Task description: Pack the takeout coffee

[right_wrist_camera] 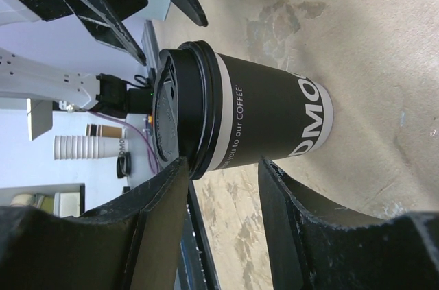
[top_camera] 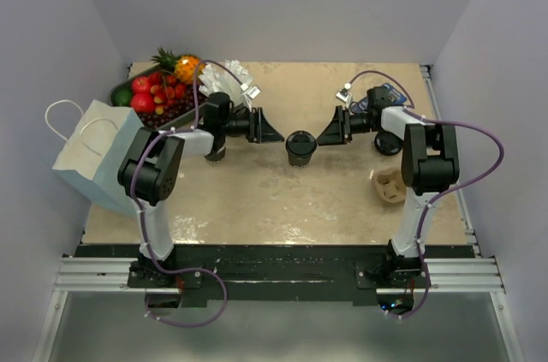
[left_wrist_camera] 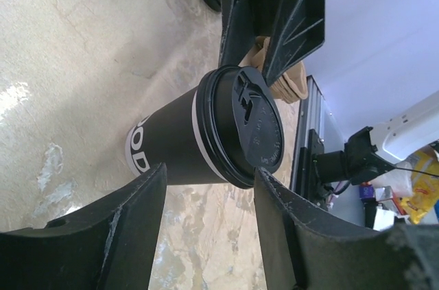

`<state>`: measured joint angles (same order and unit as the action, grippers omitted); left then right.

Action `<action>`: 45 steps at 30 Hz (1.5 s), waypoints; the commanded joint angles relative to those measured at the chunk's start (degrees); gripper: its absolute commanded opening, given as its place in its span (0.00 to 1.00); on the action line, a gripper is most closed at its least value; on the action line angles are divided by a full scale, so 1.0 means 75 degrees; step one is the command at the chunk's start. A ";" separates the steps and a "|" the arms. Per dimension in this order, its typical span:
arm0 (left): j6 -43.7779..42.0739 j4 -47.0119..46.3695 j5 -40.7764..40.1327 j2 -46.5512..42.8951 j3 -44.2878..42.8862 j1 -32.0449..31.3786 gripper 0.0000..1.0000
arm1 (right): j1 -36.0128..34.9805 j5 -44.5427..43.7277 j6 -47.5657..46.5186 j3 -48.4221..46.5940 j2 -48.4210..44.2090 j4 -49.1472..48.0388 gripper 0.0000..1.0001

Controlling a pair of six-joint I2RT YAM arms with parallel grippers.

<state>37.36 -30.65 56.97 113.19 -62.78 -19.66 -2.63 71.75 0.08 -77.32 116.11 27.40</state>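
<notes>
takeout coffee (top_camera: 300, 147) lidded, upright mid-worktop (top_camera: 257, 199), not yet packed. left end effector (top_camera: 277, 131) and right end effector (top_camera: 324, 135) spread apart, flanking cup, seemingly not touching. paper bag (top_camera: 90, 152) well apart; grasp and transfer remain.

We look down from above and behind the arm bases, which sit at 6 o'clock, taking in the whole surface (top_camera: 274, 199) from a distance. The left wrist view sits low and close, rolled sideways, facing 3 o'clock of that overhead view past the left jaws. The right wrist view faces 9 o'clock past the right jaws, equally near. All three share the takeout coffee (top_camera: 300, 147), and each wrist view catches the opposite jaws beyond it, around 11 to 12 o'clock.
</notes>
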 commanded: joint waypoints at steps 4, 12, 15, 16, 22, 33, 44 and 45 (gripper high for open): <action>-0.0751 0.0513 -0.0518 -0.0209 -0.0184 -0.0167 0.59 | -0.0059 0.0056 0.0142 -0.0261 0.0045 -0.0114 0.48; -0.1103 0.0969 -0.0845 -0.0197 -0.0230 -0.0296 0.61 | -0.0129 -0.0249 0.0095 -0.0238 0.0022 -0.0091 0.47; -0.1383 0.1332 -0.1056 -0.0185 -0.0336 -0.0308 0.61 | -0.0176 -0.0390 0.0060 -0.0226 -0.0002 -0.0067 0.46; -0.1465 0.1391 -0.1080 -0.0185 -0.0371 -0.0308 0.61 | -0.0176 -0.0425 0.0060 -0.0214 -0.0002 -0.0067 0.45; -0.1654 0.1685 -0.1245 -0.0185 -0.0476 -0.0297 0.62 | -0.0235 -0.0636 0.0025 -0.0226 -0.0037 0.0027 0.44; -0.2427 0.2552 -0.1608 -0.0197 -0.0770 -0.0308 0.57 | -0.0293 -0.1117 -0.0303 -0.0332 -0.0013 0.0320 0.35; -0.2004 0.1977 -0.0927 -0.0068 -0.0547 -0.0355 0.44 | -0.0457 -0.1070 -0.0385 -0.0249 0.0022 0.0355 0.27; -0.2063 0.2059 -0.0998 -0.0056 -0.0547 -0.0355 0.43 | -0.0469 -0.1105 -0.0432 -0.0226 0.0045 0.0378 0.26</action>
<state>24.64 -17.06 51.79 112.36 -67.59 -21.82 -4.27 69.49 -0.05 -78.85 116.14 29.80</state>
